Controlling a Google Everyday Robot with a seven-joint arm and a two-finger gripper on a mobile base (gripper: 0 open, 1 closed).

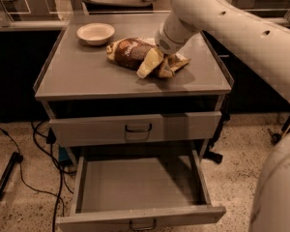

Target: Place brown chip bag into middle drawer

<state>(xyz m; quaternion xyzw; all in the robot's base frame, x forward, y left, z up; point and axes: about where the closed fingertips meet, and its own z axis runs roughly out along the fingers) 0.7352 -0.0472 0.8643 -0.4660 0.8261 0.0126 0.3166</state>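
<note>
The brown chip bag (130,52) lies on its side on the cabinet top, right of centre, with its tan ends pointing left and right. My gripper (157,65) reaches down from the white arm onto the right end of the bag and hides part of it. The middle drawer (140,187) is pulled out low in front, showing its flat grey tray, which holds nothing, and a dark loop handle at the front edge.
A small cream bowl (95,33) sits at the back left of the cabinet top (77,76). A shut drawer front with a handle (137,128) is above the open drawer. Cables (43,144) trail on the floor at left. The white arm spans the right side.
</note>
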